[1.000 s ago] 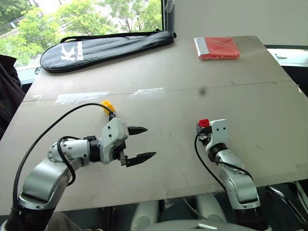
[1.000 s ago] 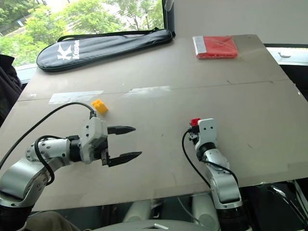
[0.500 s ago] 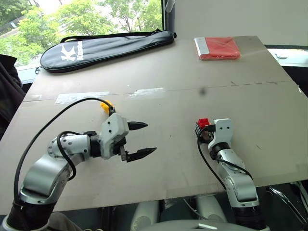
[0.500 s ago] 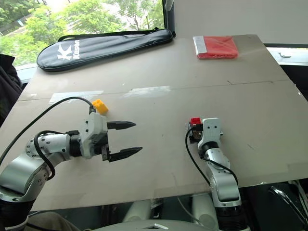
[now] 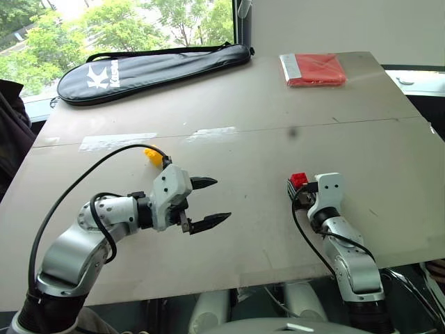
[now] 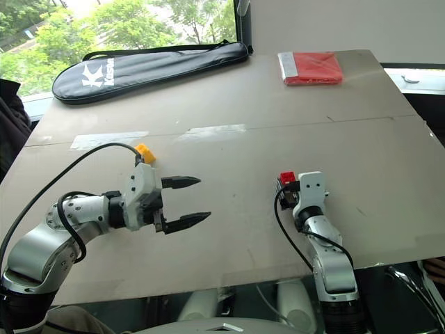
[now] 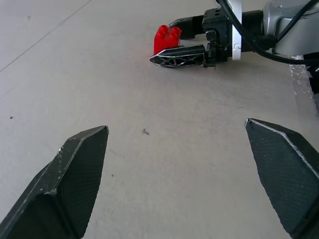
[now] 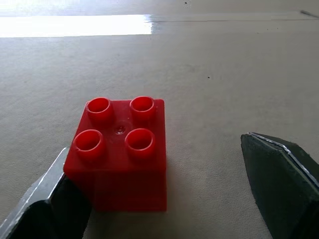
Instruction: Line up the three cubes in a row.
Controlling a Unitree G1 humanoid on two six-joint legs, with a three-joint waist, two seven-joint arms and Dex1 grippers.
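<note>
- The right claw [image 8: 164,199] stands spread on the surface [image 5: 361,132], pinching nothing. The red cube [image 8: 119,149] sits studs-up on the surface between its fingers, against the one finger [image 8: 50,209] and well clear of the other.
- Risk: if that claw draws back crooked, I'd expect the touching finger to drag or twist the red cube out of place. Pulling straight away should spare it.
- The left claw [image 5: 208,204] is also spread wide and holds nothing, hovering over bare surface and pointing across toward the right arm.
- The yellow cube [image 6: 144,152] lies just behind the left wrist, partly tucked under the black cable [image 5: 90,174] that loops over that arm. Risk: a swing of the arm could let the cable or wrist sweep it aside, and reaching it means turning the claw back round.
- Red and yellow lie well apart, so no row yet. I can't spot the green cube, which could stall the job.
- Farther off, a black racket bag [image 5: 153,62] lies along the far edge and a flat red packet [image 5: 314,69] near the far right corner. Both are well clear of the cubes.
- Nothing stands between the two claws.
</note>
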